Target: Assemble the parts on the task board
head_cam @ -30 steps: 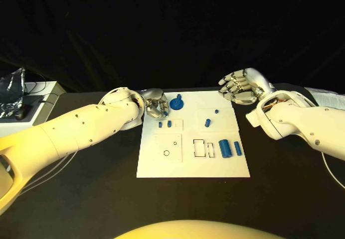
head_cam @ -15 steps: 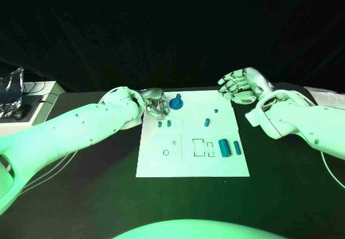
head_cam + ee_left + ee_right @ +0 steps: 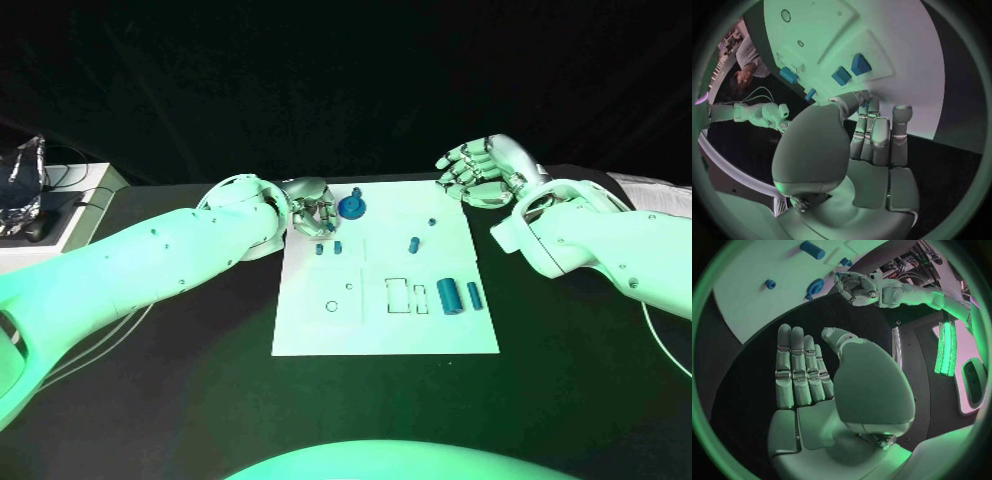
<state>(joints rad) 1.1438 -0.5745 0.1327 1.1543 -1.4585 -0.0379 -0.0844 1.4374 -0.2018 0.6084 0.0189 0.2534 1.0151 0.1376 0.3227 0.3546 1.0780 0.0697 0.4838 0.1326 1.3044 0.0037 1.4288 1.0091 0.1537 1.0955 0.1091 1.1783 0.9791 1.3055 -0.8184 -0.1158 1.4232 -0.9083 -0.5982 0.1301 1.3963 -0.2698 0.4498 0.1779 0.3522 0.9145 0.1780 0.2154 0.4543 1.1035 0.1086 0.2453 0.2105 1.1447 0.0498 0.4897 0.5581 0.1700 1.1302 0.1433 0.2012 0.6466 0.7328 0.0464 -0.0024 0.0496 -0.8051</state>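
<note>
The white task board (image 3: 387, 325) lies in the middle of the black table. On it I see a round blue part with a handle (image 3: 355, 207), two small blue blocks (image 3: 329, 247), a short blue peg (image 3: 414, 243) and two blue cylinders (image 3: 462, 296) side by side. My left hand (image 3: 307, 215) hovers at the board's far left corner, just left of the round part, holding a small blue piece; its fingers (image 3: 873, 130) lie together near the board's edge (image 3: 898, 60). My right hand (image 3: 483, 172) is raised over the far right corner, fingers (image 3: 798, 365) close together and nothing in it.
A grey box (image 3: 65, 195) with a shiny bag (image 3: 22, 175) and cables stands at the table's left rear. White papers (image 3: 656, 192) lie at the right edge. Black tabletop surrounds the board, wide at the front.
</note>
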